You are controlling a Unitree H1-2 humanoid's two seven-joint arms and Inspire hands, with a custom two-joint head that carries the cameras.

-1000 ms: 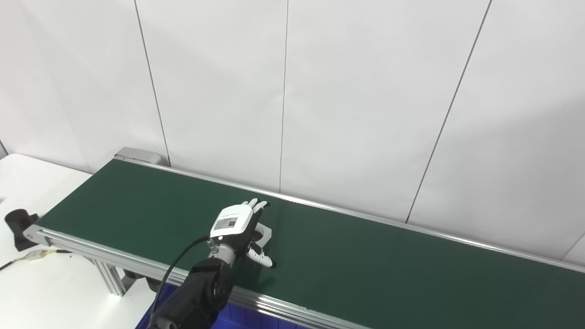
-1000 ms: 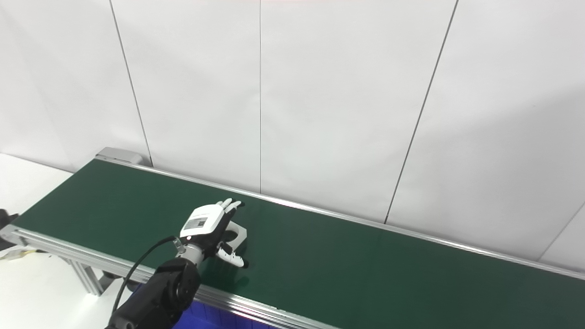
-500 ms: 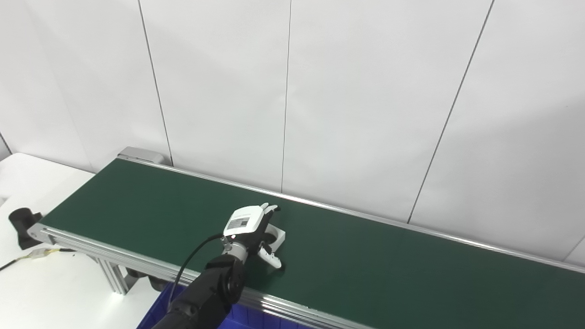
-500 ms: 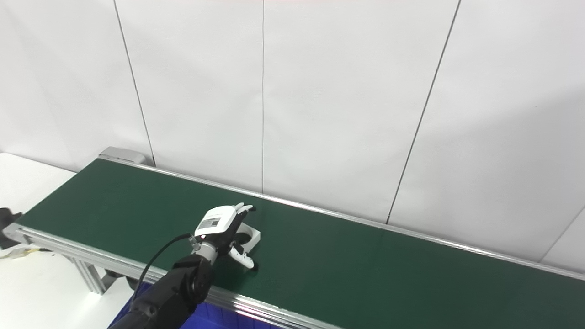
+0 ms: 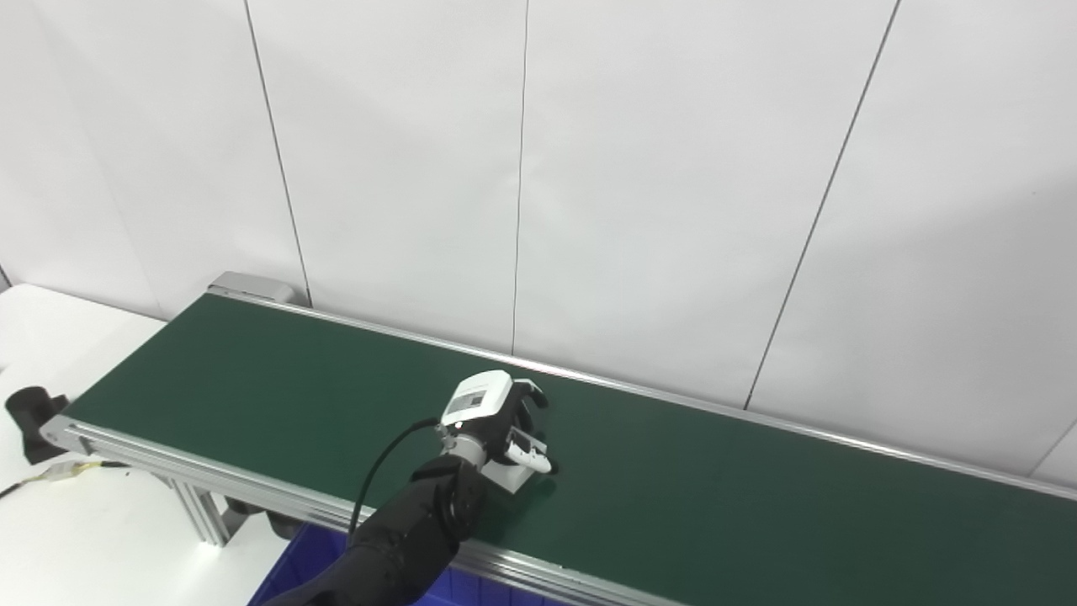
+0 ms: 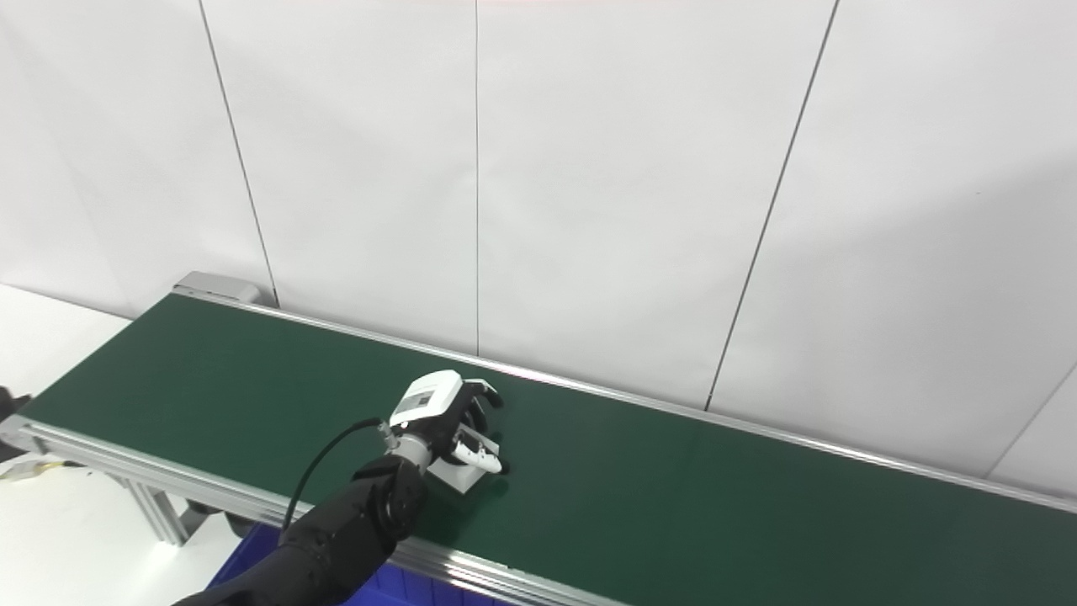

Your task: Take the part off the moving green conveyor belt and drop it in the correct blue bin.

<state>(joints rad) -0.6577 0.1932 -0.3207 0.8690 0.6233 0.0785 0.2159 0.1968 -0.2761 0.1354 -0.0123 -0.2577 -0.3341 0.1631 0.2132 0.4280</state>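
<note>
A white part (image 5: 515, 476) lies on the green conveyor belt (image 5: 715, 488), mostly hidden under my left hand (image 5: 496, 421). The hand's fingers curl down over the part and its thumb (image 5: 530, 455) sticks out over the part, so the hand is not yet shut on it. The part also shows in the right eye view (image 6: 461, 476), below the same hand (image 6: 446, 417). The part still rests on the belt. My right hand is not in view.
A blue bin (image 5: 336, 555) sits below the belt's near rail (image 5: 252, 488), beside my left arm. A white table (image 5: 92, 539) with a black object (image 5: 29, 412) and a cable stands at the left. White wall panels rise behind the belt.
My left hand moved to the right along the belt with the part. Its fingers went from spread flat over the part to partly curled over it.
</note>
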